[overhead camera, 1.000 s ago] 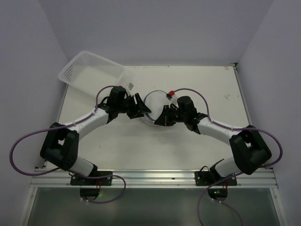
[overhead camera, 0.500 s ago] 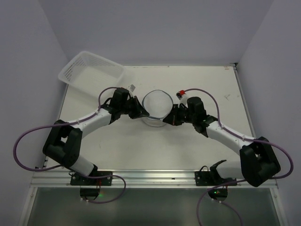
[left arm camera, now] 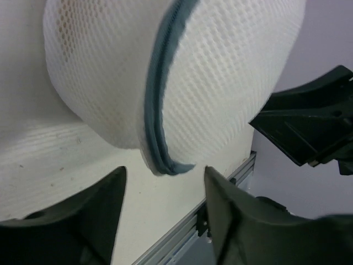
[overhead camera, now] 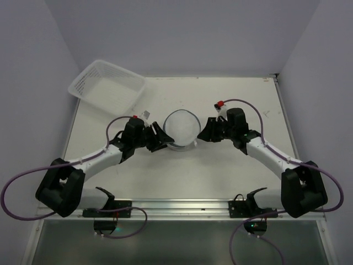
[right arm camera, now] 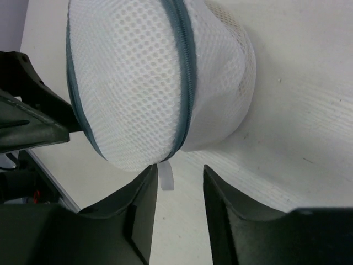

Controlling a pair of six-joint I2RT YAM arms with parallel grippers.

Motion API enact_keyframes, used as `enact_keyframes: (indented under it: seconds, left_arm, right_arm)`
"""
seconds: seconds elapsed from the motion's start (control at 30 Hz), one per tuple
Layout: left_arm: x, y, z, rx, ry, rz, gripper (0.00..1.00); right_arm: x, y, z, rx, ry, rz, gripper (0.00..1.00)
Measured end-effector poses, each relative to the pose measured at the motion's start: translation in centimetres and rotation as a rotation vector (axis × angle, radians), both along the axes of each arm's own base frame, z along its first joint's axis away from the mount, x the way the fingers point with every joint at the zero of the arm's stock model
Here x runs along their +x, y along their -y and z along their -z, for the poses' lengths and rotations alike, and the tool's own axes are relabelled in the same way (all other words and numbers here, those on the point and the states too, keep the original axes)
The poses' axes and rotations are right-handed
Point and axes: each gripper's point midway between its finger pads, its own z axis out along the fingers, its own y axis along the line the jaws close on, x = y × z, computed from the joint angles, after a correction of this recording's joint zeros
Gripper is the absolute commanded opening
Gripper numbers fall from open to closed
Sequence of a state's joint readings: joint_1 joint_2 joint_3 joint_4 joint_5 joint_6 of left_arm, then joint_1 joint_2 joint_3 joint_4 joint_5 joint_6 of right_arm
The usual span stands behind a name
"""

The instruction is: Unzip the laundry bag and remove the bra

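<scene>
The laundry bag (overhead camera: 182,128) is a round white mesh pod with a grey-blue zipper rim, resting on the table between my two grippers. In the left wrist view the bag (left arm camera: 220,72) fills the top, and its zipper (left arm camera: 155,116) runs down to just above the gap between my fingers. My left gripper (overhead camera: 164,139) (left arm camera: 164,179) is open and empty, just left of the bag. My right gripper (overhead camera: 202,134) (right arm camera: 179,179) is open and empty, just right of the bag (right arm camera: 132,83). A small white tab (right arm camera: 166,177) hangs from the zipper between its fingers. The bra is not visible.
A white plastic lattice basket (overhead camera: 107,85) sits tilted at the table's back left corner. The table's front rail (left arm camera: 182,237) lies well in front of the left gripper. The left gripper's dark body (right arm camera: 27,110) shows beyond the bag in the right wrist view.
Both grippers have drawn back a little from the bag. The left arm has swung toward the near left and the right arm toward the far right. The bag stays in place.
</scene>
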State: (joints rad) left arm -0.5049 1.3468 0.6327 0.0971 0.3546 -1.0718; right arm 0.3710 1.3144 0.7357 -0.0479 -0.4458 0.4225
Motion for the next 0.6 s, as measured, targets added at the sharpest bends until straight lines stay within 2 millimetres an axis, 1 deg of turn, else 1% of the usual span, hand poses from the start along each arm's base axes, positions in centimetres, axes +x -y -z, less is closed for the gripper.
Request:
enact_keyframes:
  seconds: [0.03,0.07,0.13,0.17,0.27,0.33,0.4,0.5,0.57,0.6]
  left_arm:
    - [-0.3,-0.1,-0.5,-0.011,0.017,-0.006,0.73]
    - [-0.6,-0.3,-1.0,-0.017,0.034,-0.011,0.83]
    - [-0.6,-0.5,-1.8,-0.021,0.065,-0.020,0.86]
    - [-0.4,-0.7,-2.2,-0.019,0.081,-0.026,0.87]
    - [0.0,-1.2,-2.6,0.012,0.111,-0.031,0.84]
    - [0.4,-1.8,-2.7,0.029,0.119,-0.040,0.82]
    - [1.0,-2.9,-2.5,0.045,0.119,-0.066,0.79]
    - [2.4,-4.9,-2.4,0.070,0.132,-0.107,0.77]
    - [3.6,-5.7,-2.9,0.092,0.151,-0.113,0.77]
    - [4.3,-5.7,-3.5,0.102,0.170,-0.102,0.77]
  right_arm:
    - [0.2,-0.1,-0.4,0.003,0.007,0.002,0.48]
    - [0.4,-0.1,-0.8,0.005,0.014,0.001,0.57]
    - [0.6,-0.1,-1.5,0.007,0.028,0.005,0.64]
    - [0.6,-0.1,-1.9,0.008,0.035,0.007,0.69]
    - [0.7,-0.1,-3.4,0.016,0.058,0.008,0.76]
    - [1.2,-0.2,-4.8,0.024,0.082,0.009,0.77]
    - [2.0,-0.4,-6.5,0.035,0.108,0.012,0.79]
    - [3.0,-0.7,-9.0,0.053,0.155,0.015,0.80]
    - [3.3,-0.8,-9.6,0.058,0.168,0.024,0.80]
    - [3.4,-0.7,-9.6,0.056,0.165,0.030,0.80]
